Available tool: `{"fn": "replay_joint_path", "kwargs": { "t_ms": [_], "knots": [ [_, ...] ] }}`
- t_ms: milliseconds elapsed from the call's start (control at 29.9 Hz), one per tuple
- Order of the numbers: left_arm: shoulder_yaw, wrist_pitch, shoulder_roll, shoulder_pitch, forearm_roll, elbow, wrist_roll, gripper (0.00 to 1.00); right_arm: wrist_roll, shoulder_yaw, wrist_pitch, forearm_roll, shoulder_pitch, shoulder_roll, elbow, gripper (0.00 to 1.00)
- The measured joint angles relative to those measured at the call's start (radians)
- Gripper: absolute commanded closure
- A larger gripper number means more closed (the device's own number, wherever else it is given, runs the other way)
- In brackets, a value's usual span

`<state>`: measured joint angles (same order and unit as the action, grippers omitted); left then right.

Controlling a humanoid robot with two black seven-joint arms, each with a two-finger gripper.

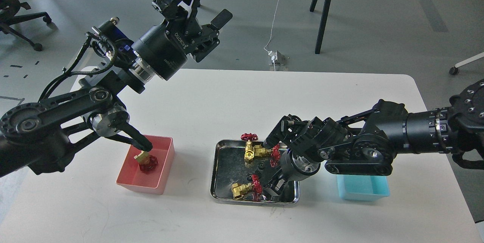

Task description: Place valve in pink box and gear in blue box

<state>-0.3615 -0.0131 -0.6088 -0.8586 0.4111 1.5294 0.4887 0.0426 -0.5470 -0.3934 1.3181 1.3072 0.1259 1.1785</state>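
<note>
Below me the white rounded-corner table (234, 99) carries three things directly on its top. At centre sits the shiny rectangular steel tray (219, 192). Well to the tray's left rests the salmon-pink rectangular plastic bin (166, 173), apart from it with bare tabletop between. Just to the tray's right sits the light cyan-blue rectangular plastic bin (363, 192), partly covered by my right arm. All three lie toward the table's near edge; the far half, beyond the tray, is plain white surface.
</note>
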Motion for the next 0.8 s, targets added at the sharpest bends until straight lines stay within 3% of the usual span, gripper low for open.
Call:
{"fn": "replay_joint_path", "kwargs": {
  "t_ms": [802],
  "knots": [
    [0.000, 0.001, 0.021, 0.012, 0.000, -0.008, 0.000, 0.08, 0.026, 0.004, 0.036, 0.003, -0.039, -0.002, -0.049, 0.46]
  ]
}}
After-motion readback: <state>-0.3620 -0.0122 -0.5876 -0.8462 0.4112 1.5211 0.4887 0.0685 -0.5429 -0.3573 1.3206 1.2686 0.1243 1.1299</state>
